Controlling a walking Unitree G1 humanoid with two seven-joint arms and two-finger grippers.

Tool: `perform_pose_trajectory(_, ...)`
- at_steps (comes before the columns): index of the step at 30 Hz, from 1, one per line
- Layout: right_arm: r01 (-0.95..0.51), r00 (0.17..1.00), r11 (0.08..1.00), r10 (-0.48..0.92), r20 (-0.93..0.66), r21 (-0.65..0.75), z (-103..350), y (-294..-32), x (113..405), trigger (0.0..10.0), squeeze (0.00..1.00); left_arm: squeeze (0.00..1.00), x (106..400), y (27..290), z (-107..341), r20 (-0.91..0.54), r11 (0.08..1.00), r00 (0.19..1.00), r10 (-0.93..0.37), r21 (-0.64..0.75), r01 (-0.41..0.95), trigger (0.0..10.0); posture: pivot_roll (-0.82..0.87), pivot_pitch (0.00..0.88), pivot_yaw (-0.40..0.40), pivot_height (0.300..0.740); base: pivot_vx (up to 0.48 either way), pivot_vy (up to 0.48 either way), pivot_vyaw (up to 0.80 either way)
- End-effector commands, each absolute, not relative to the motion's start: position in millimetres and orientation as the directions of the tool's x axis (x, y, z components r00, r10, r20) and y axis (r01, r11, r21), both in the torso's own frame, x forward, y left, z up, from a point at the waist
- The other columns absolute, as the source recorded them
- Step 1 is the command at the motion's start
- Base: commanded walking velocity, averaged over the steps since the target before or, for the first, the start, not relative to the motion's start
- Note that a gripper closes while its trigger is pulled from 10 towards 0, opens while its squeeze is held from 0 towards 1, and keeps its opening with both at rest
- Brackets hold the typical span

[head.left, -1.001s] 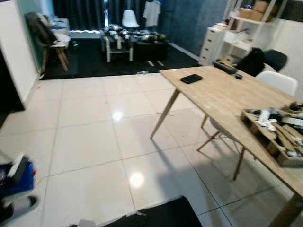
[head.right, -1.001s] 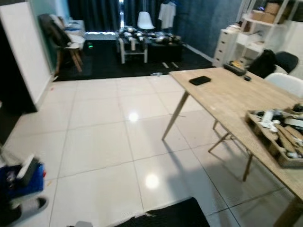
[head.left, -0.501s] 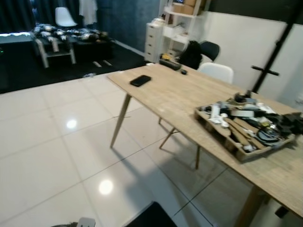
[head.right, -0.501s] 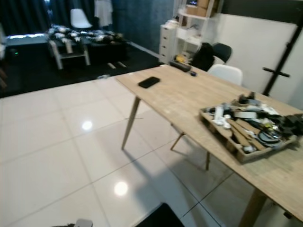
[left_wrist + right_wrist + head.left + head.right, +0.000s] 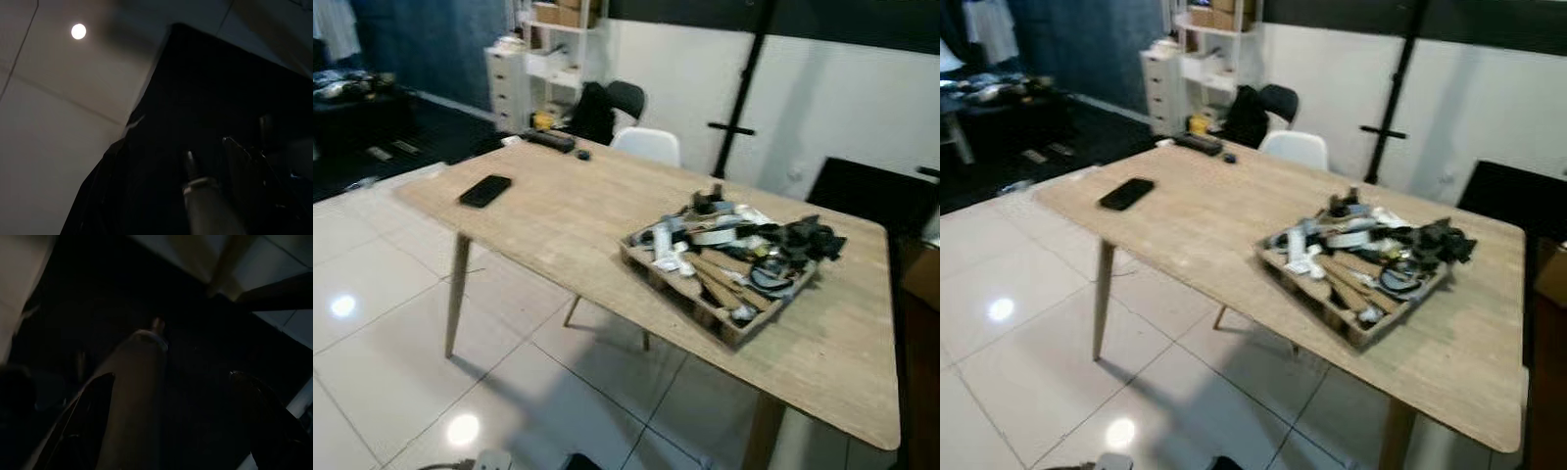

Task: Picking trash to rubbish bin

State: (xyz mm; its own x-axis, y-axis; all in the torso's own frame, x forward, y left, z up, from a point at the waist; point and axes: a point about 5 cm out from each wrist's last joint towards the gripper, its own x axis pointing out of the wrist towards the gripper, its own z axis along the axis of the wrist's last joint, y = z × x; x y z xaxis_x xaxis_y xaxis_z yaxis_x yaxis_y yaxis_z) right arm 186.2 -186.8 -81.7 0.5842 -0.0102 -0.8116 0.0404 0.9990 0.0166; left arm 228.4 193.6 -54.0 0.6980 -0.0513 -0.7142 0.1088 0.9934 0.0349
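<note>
Robot scans the room for trash, both arms hanging idle.

A long light-wood table (image 5: pixel 558 211) carries a wooden tray (image 5: pixel 724 328) heaped with clutter, the likeliest trash; no rubbish bin can be made out. Right gripper (image 5: pixel 176 416) hangs spread wide; the left gripper's (image 5: pixel 215 166) fingers are too dark to tell. The view has swung right since earlier, bringing the table to centre.

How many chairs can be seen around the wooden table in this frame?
2. A white chair stands at the table's far side, and a black chair stands behind it near the white shelves. Others may be hidden behind the table.
</note>
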Motion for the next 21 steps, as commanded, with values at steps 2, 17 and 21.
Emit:
perform_pose_trajectory(2,0.06,0.552,0.998,-0.035,-0.833,-0.002,-86.8,-195.4,173.3,10.0,0.0,0.0,223.0,188.2,-58.5,-0.731,0.991,0.679,-0.07,0.028,0.132,10.0,-0.07,0.133,-0.006,0.74,0.337,0.0,-0.8)
perform_pose_trajectory(17,0.051,0.529,0.999,-0.029,-0.848,-0.002,-89.7,-195.6,167.3,10.0,0.0,0.0,219.6,186.4,-61.3,-0.751,0.987,0.654,-0.089,0.022,0.159,10.0,-0.07,0.117,-0.005,0.74,0.239,0.0,-0.58)
perform_pose_trajectory(21,0.047,0.515,0.999,-0.018,-0.857,0.008,-91.1,-193.7,164.8,10.0,0.0,0.0,219.3,185.8,-61.4,-0.749,0.985,0.656,-0.093,0.025,0.168,10.0,-0.07,0.118,-0.004,0.74,0.0,0.0,0.0)
